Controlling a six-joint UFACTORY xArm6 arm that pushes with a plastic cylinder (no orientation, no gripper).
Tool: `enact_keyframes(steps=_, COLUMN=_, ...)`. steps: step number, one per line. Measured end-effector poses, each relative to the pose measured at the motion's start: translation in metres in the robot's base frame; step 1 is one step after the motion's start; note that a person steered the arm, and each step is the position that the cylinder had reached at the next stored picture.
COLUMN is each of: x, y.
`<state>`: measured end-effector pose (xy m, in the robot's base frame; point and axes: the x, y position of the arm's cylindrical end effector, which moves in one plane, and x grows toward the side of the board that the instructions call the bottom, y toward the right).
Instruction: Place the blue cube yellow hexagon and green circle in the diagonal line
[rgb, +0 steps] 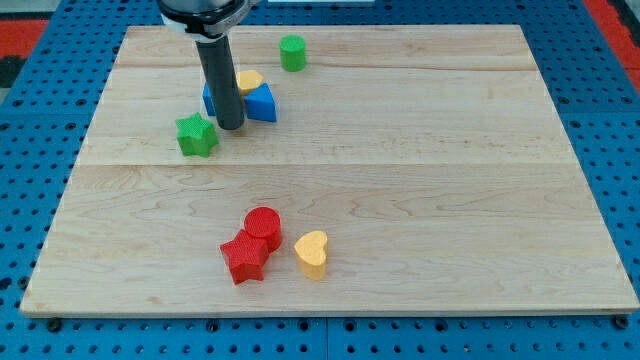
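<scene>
My tip (230, 125) rests on the board at the upper left, just right of a green star (196, 135). Right behind the rod lie two blue blocks (262, 102), partly hidden by it, with a yellow block (249, 81) touching their top side; the yellow block's shape is unclear. A green cylinder (292, 52) stands apart, further toward the view's top right of that cluster.
A red cylinder (263, 226), a red star (244, 258) and a yellow heart (312, 252) sit close together near the view's bottom centre. The wooden board (450, 180) lies on a blue perforated table.
</scene>
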<state>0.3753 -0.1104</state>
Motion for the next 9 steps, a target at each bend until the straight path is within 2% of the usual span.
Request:
enact_keyframes(steps=2, x=-0.022, y=0.029)
enact_keyframes(steps=3, x=-0.031, y=0.001)
enact_keyframes(steps=4, x=-0.051, y=0.0)
enact_keyframes(steps=9, x=-0.064, y=-0.001)
